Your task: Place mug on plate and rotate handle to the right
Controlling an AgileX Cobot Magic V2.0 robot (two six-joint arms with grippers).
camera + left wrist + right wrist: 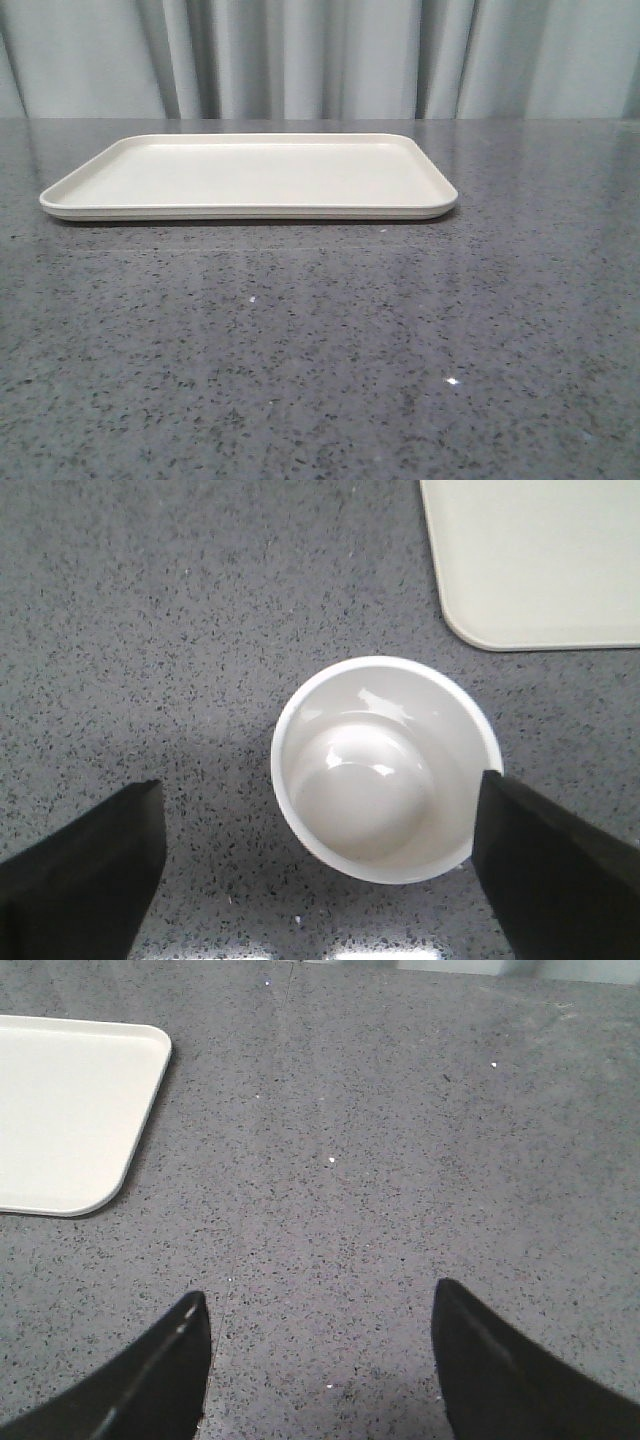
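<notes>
The left gripper (315, 865) hangs spread wide over the mug (385, 770), which stands upright on the speckled table (150, 630) near the plate (540, 560), seemingly lined up for a grasp; its handle is hidden. The right gripper (320, 1370), fingers apart, holds nothing.

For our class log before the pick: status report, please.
Left gripper open above white cylindrical mug, upright on the grey countertop. Right gripper open, holding nothing. Cream rectangular plate bare. Nothing in the way.
</notes>
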